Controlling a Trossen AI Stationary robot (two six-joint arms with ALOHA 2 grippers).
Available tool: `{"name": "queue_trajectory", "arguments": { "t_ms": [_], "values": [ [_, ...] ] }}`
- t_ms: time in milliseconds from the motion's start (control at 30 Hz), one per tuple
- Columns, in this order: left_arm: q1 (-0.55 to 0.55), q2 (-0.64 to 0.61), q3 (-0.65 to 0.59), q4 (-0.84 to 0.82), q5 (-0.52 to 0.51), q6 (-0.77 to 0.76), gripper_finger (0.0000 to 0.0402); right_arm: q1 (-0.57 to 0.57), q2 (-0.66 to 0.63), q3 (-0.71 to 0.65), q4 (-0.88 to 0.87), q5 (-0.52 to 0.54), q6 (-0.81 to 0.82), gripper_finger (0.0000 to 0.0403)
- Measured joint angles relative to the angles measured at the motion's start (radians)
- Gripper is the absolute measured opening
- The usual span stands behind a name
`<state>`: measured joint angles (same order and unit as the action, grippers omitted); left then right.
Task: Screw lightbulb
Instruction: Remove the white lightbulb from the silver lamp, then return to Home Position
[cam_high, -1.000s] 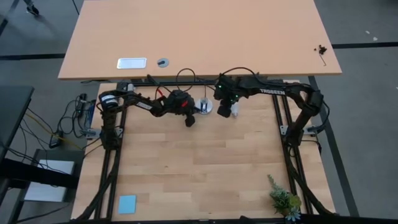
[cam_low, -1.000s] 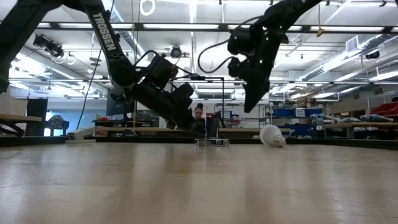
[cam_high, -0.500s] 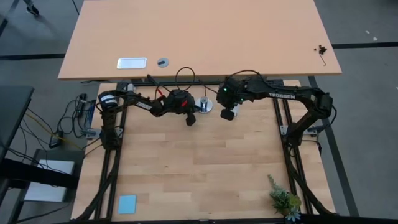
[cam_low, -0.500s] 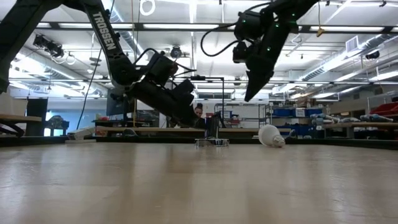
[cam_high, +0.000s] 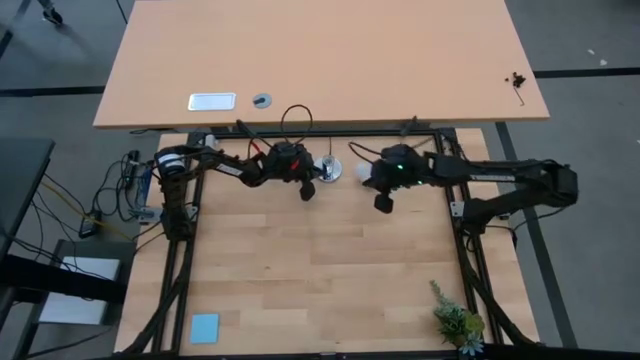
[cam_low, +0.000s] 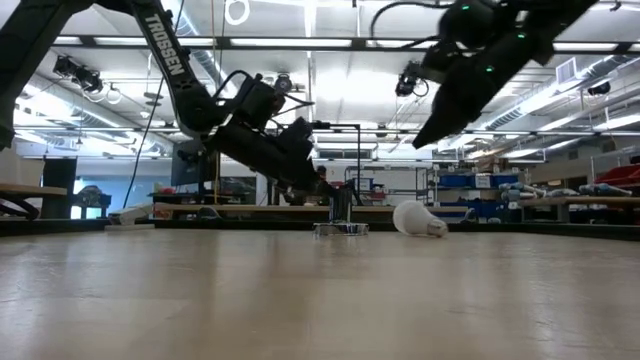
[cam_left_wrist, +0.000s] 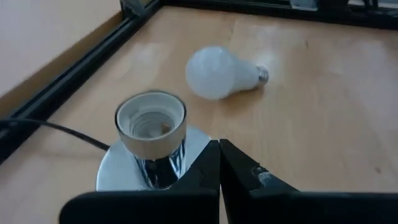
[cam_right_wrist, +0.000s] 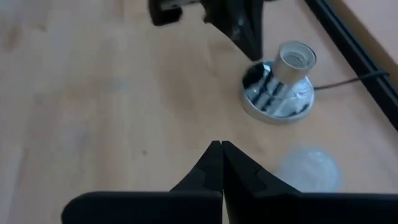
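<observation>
Two claws on show, and neither one has hold of anything. The left claw sits low at the back of the table, fingers pressed together, its tip right at the edge of the silver socket disc. From its wrist camera the socket stands upright with its mouth open, a black cord trailing away from the base.

And the lightbulb? Lying on its side on the wood, white globe toward the socket, metal screw base pointing away, close by but clear of the disc. In the low view it rests on the table just right of the socket.

Over to the right claw: fingers shut tight, nothing between them, hanging well above the table surface in the low view. From overhead it sits just to the right of the bulb and socket. Its own wrist camera looks down past the closed fingertips at the blurred lightbulb, the socket disc and the left claw beyond.
</observation>
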<state>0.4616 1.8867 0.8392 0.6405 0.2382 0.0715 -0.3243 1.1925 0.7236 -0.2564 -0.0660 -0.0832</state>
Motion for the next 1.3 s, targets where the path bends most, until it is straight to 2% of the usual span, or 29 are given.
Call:
{"name": "queue_trajectory", "arguments": {
  "t_ms": [167, 367, 600, 800, 1033, 1300],
  "values": [
    [-0.01, -0.045, 0.0, -0.008, -0.004, 0.0, 0.0005, 0.017, -0.127, -0.165, 0.153, -0.015, 0.055, 0.0007],
    [-0.017, -0.078, 0.0, -0.009, -0.005, 0.001, 0.0005, 0.044, -0.247, -0.339, 0.346, -0.089, 0.109, 0.0007],
    [-0.027, -0.102, 0.0, -0.004, -0.008, 0.003, 0.0005, 0.074, -0.405, -0.513, 0.454, -0.086, 0.186, 0.0007],
    [-0.027, -0.11, 0.0, 0.008, -0.009, 0.0, 0.0005, 0.121, -0.543, -0.618, 0.472, 0.018, 0.223, 0.0007],
    [-0.031, -0.11, 0.0, 0.023, -0.01, 0.004, 0.0005, 0.193, -0.699, -0.71, 0.511, 0.037, 0.231, 0.0005],
    [-0.031, -0.11, 0.0, 0.029, -0.029, 0.006, 0.0005, 0.266, -0.867, -0.717, 0.364, 0.159, 0.165, 0.0003]
  ]
}}
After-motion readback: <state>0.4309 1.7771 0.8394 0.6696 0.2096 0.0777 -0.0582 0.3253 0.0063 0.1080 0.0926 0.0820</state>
